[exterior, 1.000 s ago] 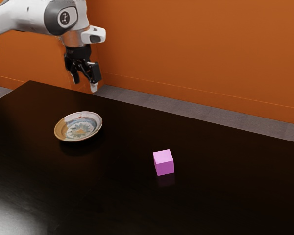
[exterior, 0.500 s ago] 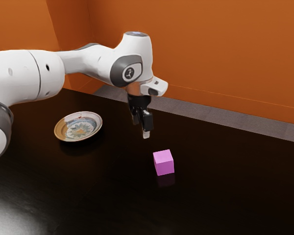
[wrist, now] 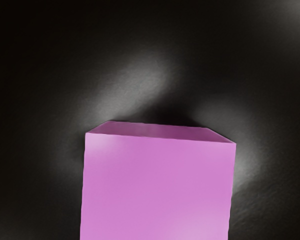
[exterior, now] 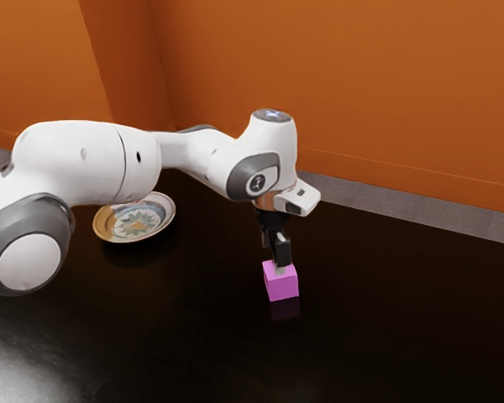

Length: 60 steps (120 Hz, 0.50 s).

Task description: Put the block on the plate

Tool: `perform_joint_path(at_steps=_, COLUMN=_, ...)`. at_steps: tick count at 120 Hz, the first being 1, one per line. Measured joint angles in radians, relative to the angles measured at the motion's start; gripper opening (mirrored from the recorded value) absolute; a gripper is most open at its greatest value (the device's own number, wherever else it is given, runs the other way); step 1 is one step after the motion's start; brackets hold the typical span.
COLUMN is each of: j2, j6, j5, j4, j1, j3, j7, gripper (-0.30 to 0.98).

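Orange walls (exterior: 386, 84), grey floor (exterior: 403, 214), glossy black table (exterior: 403, 319).

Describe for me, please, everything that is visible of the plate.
The plate is round and shallow, apparently glazed ceramic. Its whitish inside carries a bluish flower pattern with a yellowish centre; part of the rim is tan. It sits face up on the dark, glossy table, its visible inside bare. The arm hides a bit of its rim.

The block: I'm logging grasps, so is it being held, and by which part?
It cannot be told: the gripper is at the top of the block, which rests on the table, but a hold isn't clear.
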Motion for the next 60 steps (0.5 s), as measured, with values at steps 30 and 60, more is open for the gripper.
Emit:
perform_joint_path(at_steps=30, j2=0.032, j6=0.09, j5=-0.01, j4=-0.009, j1=-0.005, j3=-0.001, j7=0.009, gripper=0.69)
perform_joint_path(at_steps=60, j2=0.069, j6=0.117, j5=-0.021, j4=-0.015, j1=-0.006, j3=-0.001, j7=0.014, gripper=0.69)
